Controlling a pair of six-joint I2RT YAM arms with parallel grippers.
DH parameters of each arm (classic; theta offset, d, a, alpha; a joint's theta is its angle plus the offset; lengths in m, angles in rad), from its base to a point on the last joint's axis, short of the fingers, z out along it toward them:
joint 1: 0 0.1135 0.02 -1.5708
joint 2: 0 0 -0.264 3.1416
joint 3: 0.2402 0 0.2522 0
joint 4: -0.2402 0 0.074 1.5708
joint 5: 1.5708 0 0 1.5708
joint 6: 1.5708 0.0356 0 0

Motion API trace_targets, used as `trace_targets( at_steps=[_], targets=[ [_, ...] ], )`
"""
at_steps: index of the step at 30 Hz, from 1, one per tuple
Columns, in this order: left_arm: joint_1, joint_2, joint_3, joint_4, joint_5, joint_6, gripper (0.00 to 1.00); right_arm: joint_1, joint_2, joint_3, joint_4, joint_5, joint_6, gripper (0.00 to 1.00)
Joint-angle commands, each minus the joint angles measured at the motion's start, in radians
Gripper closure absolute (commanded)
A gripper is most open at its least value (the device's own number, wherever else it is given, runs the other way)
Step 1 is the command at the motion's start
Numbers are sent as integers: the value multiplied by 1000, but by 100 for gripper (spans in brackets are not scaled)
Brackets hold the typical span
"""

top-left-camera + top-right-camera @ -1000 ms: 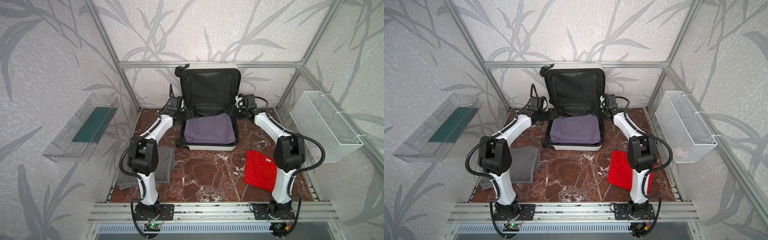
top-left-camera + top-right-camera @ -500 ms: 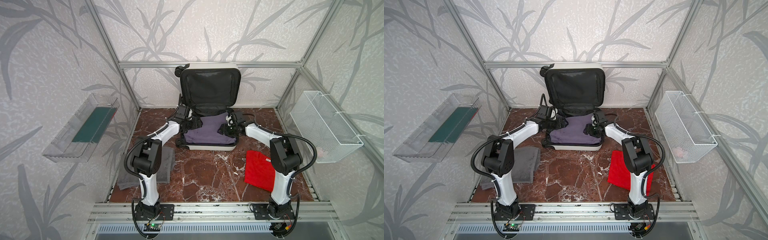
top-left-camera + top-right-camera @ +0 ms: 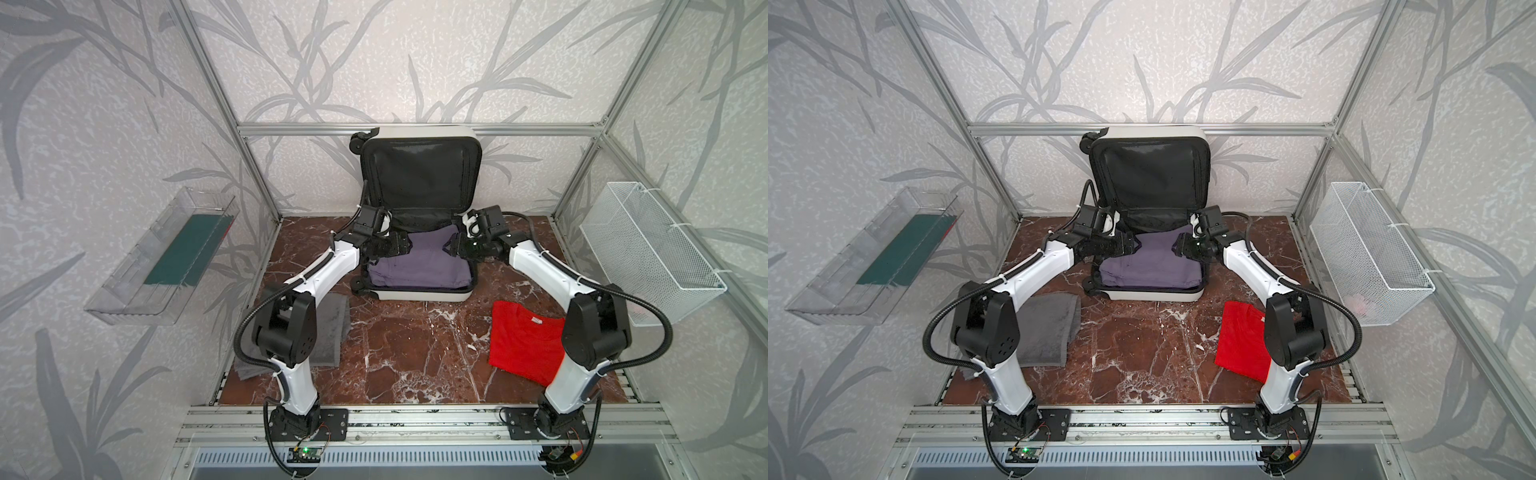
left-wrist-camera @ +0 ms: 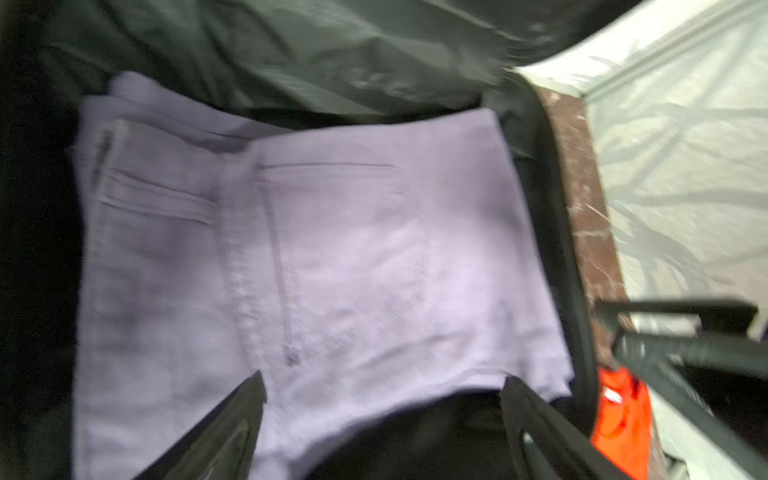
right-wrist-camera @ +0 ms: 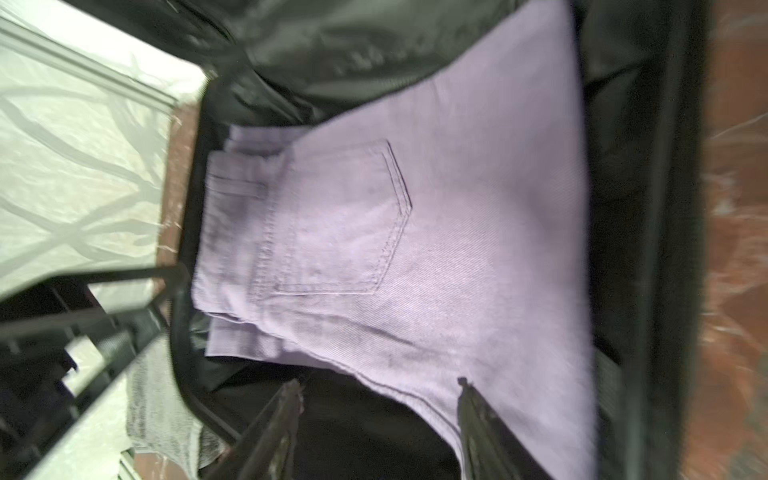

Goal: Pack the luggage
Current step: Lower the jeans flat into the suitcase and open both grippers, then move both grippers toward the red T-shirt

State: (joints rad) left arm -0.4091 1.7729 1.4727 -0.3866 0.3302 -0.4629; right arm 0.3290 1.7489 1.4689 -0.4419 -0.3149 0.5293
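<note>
Luggage [image 3: 419, 296] stood open at rear centre of table [image 3: 415, 365]. Lid was propped upright against back frame, so lower half was exposed for loading. Folded purple jeans [image 3: 419, 270] lay flat inside lower half. Left claw [image 3: 402, 248] was wide open over jeans' left edge, gripping nothing. Right claw [image 3: 453, 249] was partly open over right edge, also empty. Judgement: 2 claws flanked jeans to seat them evenly. Red shirt [image 3: 523, 345] and grey towel [image 3: 332, 328] lay on table, unpacked.

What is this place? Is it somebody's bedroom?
Probably not. It looks like a robot test booth: a metal frame holding wallpapered panels, two robot arms bolted to a front rail, and the luggage open on a marble-look tabletop.
</note>
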Motion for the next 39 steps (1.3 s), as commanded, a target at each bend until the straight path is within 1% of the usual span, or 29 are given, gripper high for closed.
trace_targets(
  at_steps=[1, 5, 9, 12, 15, 17, 19, 23, 30, 39],
  targets=[
    [-62, -114, -87, -2, -3, 0, 9, -38, -100, -64, -50, -7, -12, 37],
    [-151, -215, -229, 82, -9, -68, 9, -102, -213, -195, -46, -27, -6, 33],
    [-263, -276, -340, 164, -33, -136, 9, -168, -332, -338, -43, -28, -5, 26],
    [-350, -281, -382, 224, -45, -180, 9, -209, -403, -425, -49, -8, -8, 23],
    [-433, -243, -398, 296, -38, -217, 8, -250, -454, -494, -80, 30, -2, 20],
    [-482, -193, -382, 319, -30, -230, 8, -283, -479, -546, -80, 37, 9, 20],
    [-530, -127, -355, 337, -20, -236, 8, -325, -496, -596, -69, 21, 22, 20],
    [-592, -4, -287, 357, 4, -235, 8, -383, -517, -653, -67, 16, 33, 21],
    [-641, 163, -161, 356, 34, -225, 8, -452, -531, -721, -64, 2, 52, 21],
    [-667, 305, -69, 370, 51, -225, 9, -478, -543, -789, -27, 2, 83, 22]
  ],
)
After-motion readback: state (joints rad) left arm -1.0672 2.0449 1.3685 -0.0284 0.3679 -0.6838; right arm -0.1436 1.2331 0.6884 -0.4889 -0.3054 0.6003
